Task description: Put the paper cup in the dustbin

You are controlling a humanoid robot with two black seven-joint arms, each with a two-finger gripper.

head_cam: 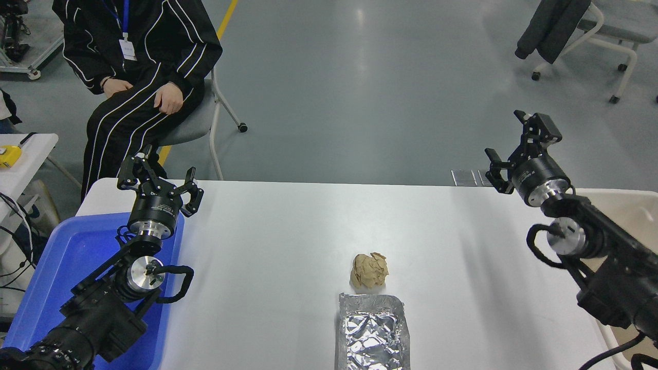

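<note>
The crumpled brown paper cup is on the table [288, 226], not in the empty, spread right hand [514, 146] raised beside the dustbin [632, 203], so the likely fault is grasping the foil tray [373, 331] instead.

The dustbin [635, 208] is mostly hidden behind the right arm [596, 246] and cut off by the picture's right edge, so only a strip of its pale rim and a little of its inside show (what lies in it cannot be told). The silver foil tray [373, 329] runs off the bottom edge, and the blue plastic tray [67, 257] is cut by the left and bottom edges with much of it under the left arm [110, 295]. The seated person [136, 61] at the far left is cropped at the top.
</note>
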